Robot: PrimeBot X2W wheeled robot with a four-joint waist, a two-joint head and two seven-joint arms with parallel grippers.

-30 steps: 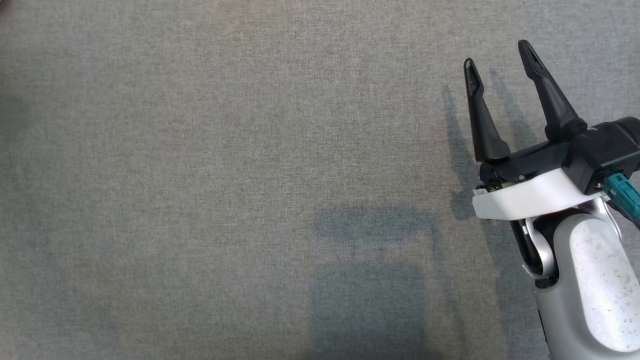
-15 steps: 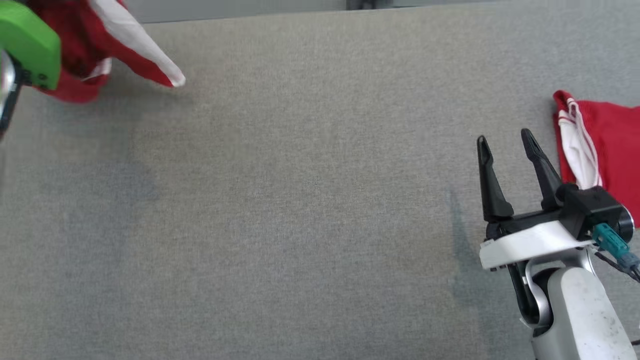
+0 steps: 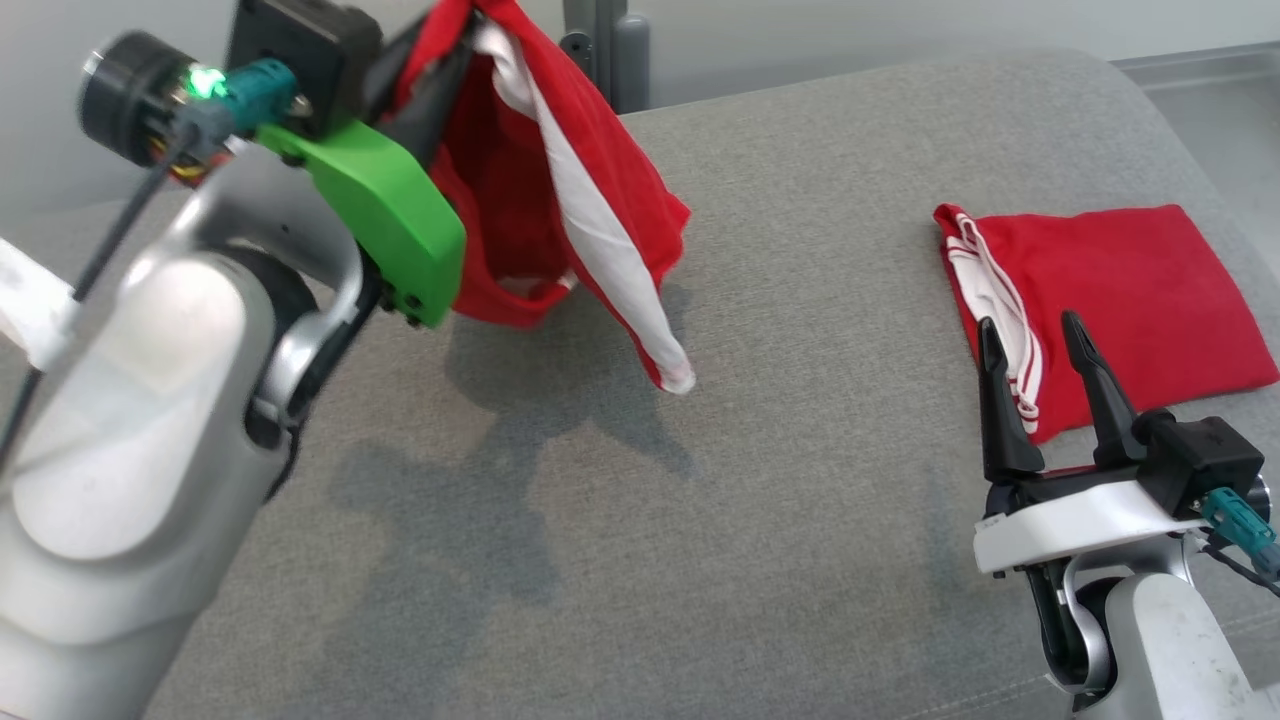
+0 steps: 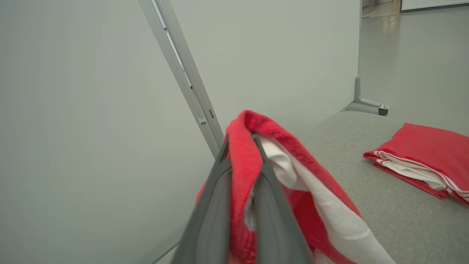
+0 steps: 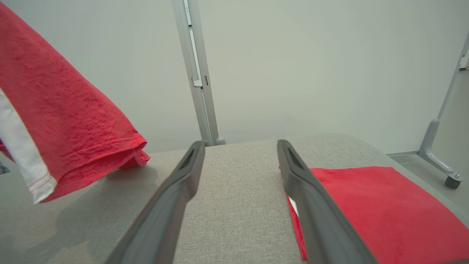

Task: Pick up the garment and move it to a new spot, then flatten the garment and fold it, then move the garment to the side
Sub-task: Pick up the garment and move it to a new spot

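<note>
The head camera has tipped up since half a second ago, so the whole scene has slid down the frame. The left tool (image 4: 239, 145) now looms large at the upper left of the head view, carrying the red-and-white garment (image 3: 560, 180) above the grey counter (image 3: 800, 520). Its jaws are pinched tight on a bunched fold and the rest dangles. The white-striped tip hangs a little above the surface, its shadow apart from it. This is soft, light, floppy cloth that will drape and twist, with no stiffness to help. For flattening, I'd take a hem or corner in each tool. The right tool (image 3: 1035, 340) waits at lower right, spread wide and empty, in front of the near edge of a second, folded red garment (image 3: 1130, 290).
</note>
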